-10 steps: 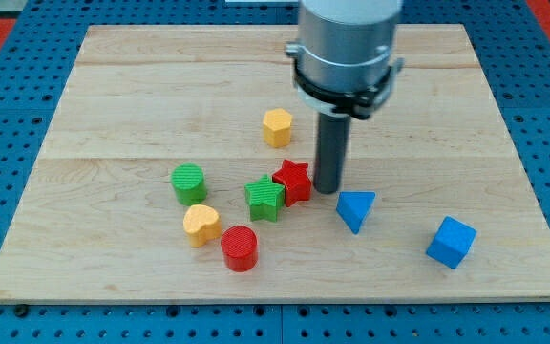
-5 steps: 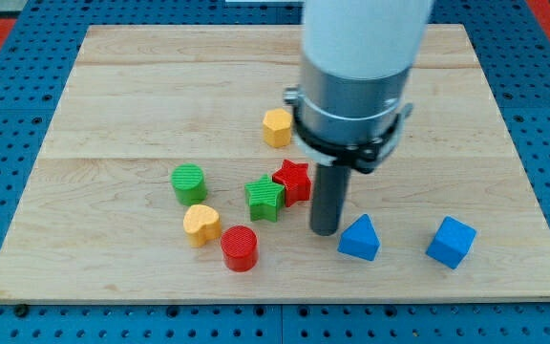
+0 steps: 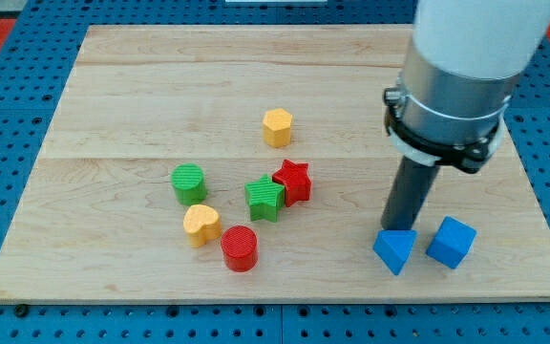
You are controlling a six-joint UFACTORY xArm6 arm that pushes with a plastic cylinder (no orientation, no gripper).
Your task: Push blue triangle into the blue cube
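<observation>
Now my tip (image 3: pixel 398 230) stands touching the far side of the blue triangle (image 3: pixel 394 250), so the triangle sits just left of the blue cube (image 3: pixel 450 242), narrowly apart.

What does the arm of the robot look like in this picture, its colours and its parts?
The arm is a thick white cylinder at the view's top right. Below it comes a grey metal section, ringed by a black clamp band. From there a straight dark rod goes down to my tip, which shows just above the blue triangle, left of the blue cube. No cables or markings show.
</observation>
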